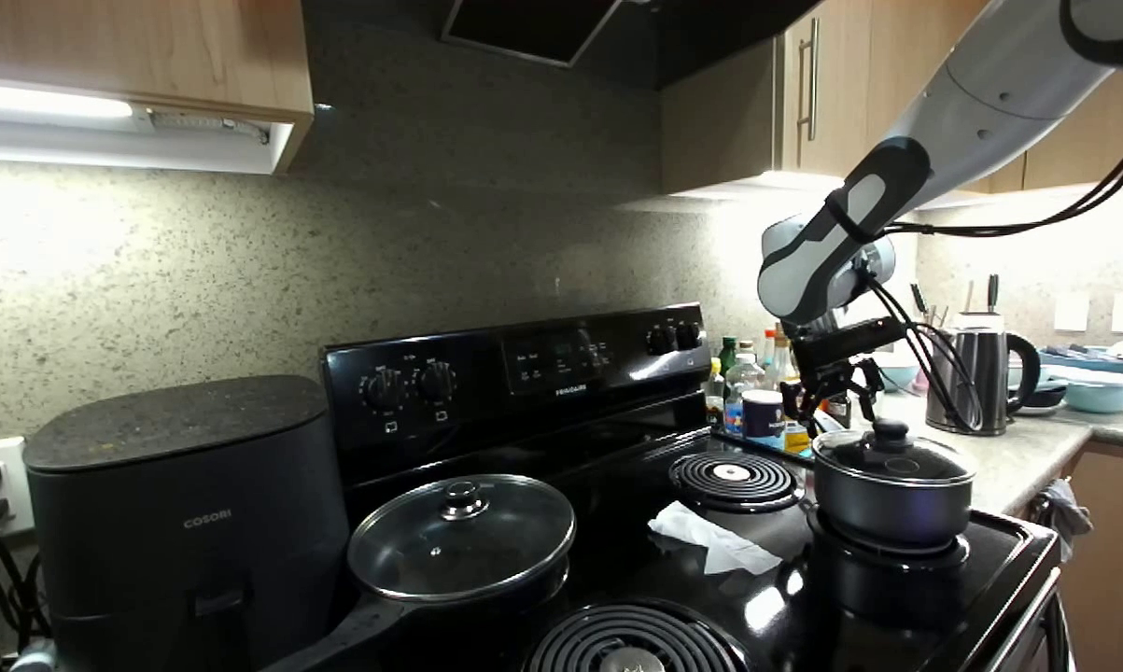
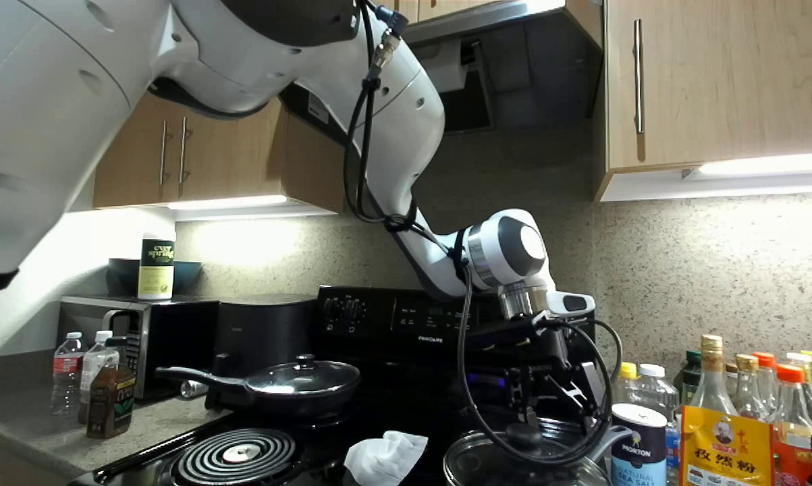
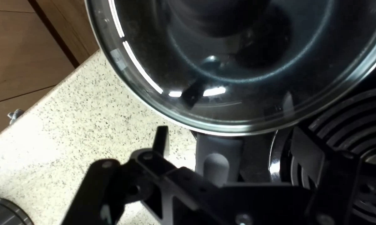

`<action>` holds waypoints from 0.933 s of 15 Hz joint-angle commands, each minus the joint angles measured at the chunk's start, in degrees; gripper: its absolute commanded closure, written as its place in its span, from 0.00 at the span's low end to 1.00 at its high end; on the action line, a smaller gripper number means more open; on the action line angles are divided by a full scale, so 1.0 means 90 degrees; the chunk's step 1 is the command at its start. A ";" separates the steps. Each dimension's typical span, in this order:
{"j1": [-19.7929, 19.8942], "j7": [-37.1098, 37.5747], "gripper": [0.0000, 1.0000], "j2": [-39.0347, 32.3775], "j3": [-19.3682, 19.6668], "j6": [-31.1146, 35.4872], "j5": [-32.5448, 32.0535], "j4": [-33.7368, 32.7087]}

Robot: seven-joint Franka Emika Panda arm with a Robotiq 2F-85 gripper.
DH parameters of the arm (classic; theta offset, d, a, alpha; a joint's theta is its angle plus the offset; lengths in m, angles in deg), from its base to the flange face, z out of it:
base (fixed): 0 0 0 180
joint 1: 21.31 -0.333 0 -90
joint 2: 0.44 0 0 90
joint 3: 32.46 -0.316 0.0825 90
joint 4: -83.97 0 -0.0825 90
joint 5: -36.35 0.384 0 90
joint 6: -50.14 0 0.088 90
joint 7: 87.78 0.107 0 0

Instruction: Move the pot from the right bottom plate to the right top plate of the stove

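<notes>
The dark pot (image 1: 892, 499) has a glass lid and black knob. It sits on the stove's (image 1: 472, 373) right bottom plate (image 1: 906, 563), which is mostly hidden under it. Its lid also shows in an exterior view (image 2: 473, 466) and fills the top of the wrist view (image 3: 263, 103). The grey pot handle (image 3: 217, 159) points back toward the bottles in an exterior view (image 2: 608, 442). The right top plate (image 1: 736, 476) is bare; its coil shows in the wrist view (image 3: 359, 109). My gripper (image 3: 233, 147) is open, fingers apart on either side of the handle; contact is not visible.
A glass-lidded pan (image 1: 463, 537) stands on the back left burner. A white crumpled paper (image 1: 715, 539) lies between the burners. Bottles and a salt can (image 2: 638, 445) stand beside the stove. A kettle (image 1: 970, 383) stands on the counter. A front left coil (image 2: 237, 455) is bare.
</notes>
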State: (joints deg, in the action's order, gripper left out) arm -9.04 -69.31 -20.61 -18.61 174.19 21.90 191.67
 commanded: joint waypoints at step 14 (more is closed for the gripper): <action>-0.0001 0.0000 0.86 -0.1169 0.0213 -0.0635 0.0305 -0.1335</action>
State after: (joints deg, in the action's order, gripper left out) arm -7.77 -70.60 -30.91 -18.16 170.48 25.61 181.39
